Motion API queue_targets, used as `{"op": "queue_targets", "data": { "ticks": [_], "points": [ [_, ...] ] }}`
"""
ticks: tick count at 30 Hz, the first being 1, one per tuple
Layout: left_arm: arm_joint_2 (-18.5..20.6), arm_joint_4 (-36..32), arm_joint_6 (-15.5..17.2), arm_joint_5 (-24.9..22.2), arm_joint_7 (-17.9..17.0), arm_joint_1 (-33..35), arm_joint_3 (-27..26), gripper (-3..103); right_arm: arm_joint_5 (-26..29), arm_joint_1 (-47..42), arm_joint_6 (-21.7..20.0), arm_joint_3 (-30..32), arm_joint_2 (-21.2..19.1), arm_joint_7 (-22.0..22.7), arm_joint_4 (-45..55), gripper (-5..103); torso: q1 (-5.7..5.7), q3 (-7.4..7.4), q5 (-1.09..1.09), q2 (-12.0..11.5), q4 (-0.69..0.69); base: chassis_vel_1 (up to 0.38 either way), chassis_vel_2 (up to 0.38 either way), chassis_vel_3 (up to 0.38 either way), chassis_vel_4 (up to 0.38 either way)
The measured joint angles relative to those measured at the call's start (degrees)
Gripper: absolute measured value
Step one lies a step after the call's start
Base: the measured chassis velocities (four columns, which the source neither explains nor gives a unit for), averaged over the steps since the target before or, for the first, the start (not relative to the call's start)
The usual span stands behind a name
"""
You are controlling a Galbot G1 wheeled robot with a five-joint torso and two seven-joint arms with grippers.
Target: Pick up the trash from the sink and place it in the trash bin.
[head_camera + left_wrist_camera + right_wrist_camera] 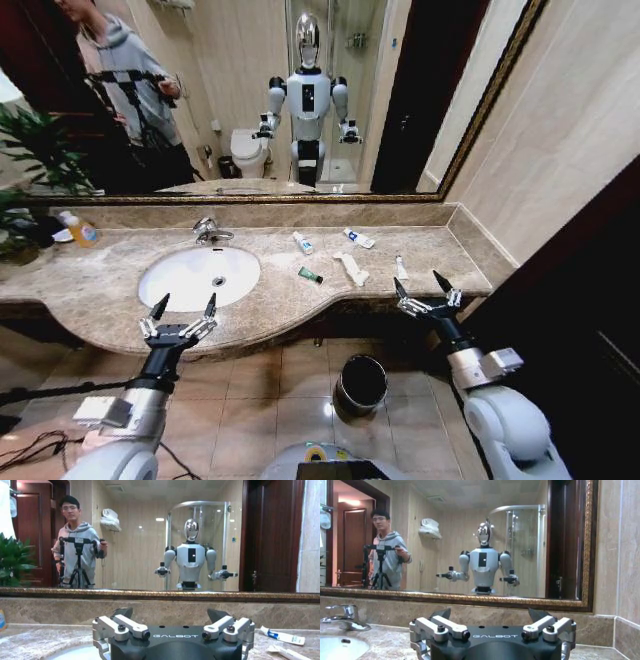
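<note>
The white oval sink [190, 280] is set in a brown marble counter, with a chrome faucet [210, 231] behind it. The trash lies on the counter to the right of the basin: two white tubes with blue marks [302, 242] [359, 238], a green-and-black tube [310, 274], a crumpled paper strip [351, 268] and a small white tube [401, 268]. The black trash bin [361, 384] stands on the floor below the counter. My left gripper [188, 300] [170, 615] hangs open at the basin's front edge. My right gripper [418, 280] [490, 615] is open by the counter's front right edge, near the small tube.
An orange bottle [78, 229] and a green plant [25, 170] sit at the counter's far left. A framed mirror [300, 100] covers the wall behind. The counter's right end meets a side wall. Cables lie on the tiled floor [250, 400] at the left.
</note>
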Motion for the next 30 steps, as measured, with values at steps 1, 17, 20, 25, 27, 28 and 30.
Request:
{"op": "queue_targets", "data": {
  "ticks": [1, 17, 20, 25, 27, 28, 30],
  "points": [
    [0.0, 0.0, 0.0, 0.0, 0.0, 0.0, 0.0, 100, 0.2, -0.2, -0.2, 0.1, -0.1, 0.0, 0.4, 100, 0.00, 0.00, -0.01, 0.0, 0.00, 0.000, 0.000, 0.000, 0.000],
    [0.0, 0.0, 0.0, 0.0, 0.0, 0.0, 0.0, 100, 0.5, 6.4, -3.2, -2.7, -2.6, -0.1, -5.7, 100, 0.00, 0.00, 0.00, 0.0, 0.00, 0.000, 0.000, 0.000, 0.000],
    [0.0, 0.0, 0.0, 0.0, 0.0, 0.0, 0.0, 100, 1.0, 9.8, -4.5, -3.8, -4.7, 0.5, -8.9, 100, 0.00, 0.00, 0.00, 0.0, 0.00, 0.000, 0.000, 0.000, 0.000],
    [0.0, 0.0, 0.0, 0.0, 0.0, 0.0, 0.0, 100, 2.0, 18.9, -7.0, -7.9, -8.3, 3.0, -17.6, 100, 0.01, 0.01, 0.01, 0.0, 0.00, 0.000, 0.000, 0.000, 0.000],
    [0.0, 0.0, 0.0, 0.0, 0.0, 0.0, 0.0, 100, 2.0, 22.4, -7.7, -9.5, -9.0, 3.8, -20.9, 100, 0.01, 0.01, 0.00, 0.0, 0.00, 0.000, 0.000, 0.000, 0.000],
    [0.0, 0.0, 0.0, 0.0, 0.0, 0.0, 0.0, 100, 1.9, 23.3, -7.8, -9.9, -9.1, 4.0, -21.8, 100, 0.01, 0.01, 0.00, 0.0, 0.00, 0.000, 0.000, 0.000, 0.000],
    [0.0, 0.0, 0.0, 0.0, 0.0, 0.0, 0.0, 100, 1.5, 28.7, -8.5, -12.0, -9.6, 5.3, -27.5, 100, 0.01, 0.01, 0.00, 0.0, 0.01, 0.000, 0.000, 0.000, 0.000]
  ]
}}
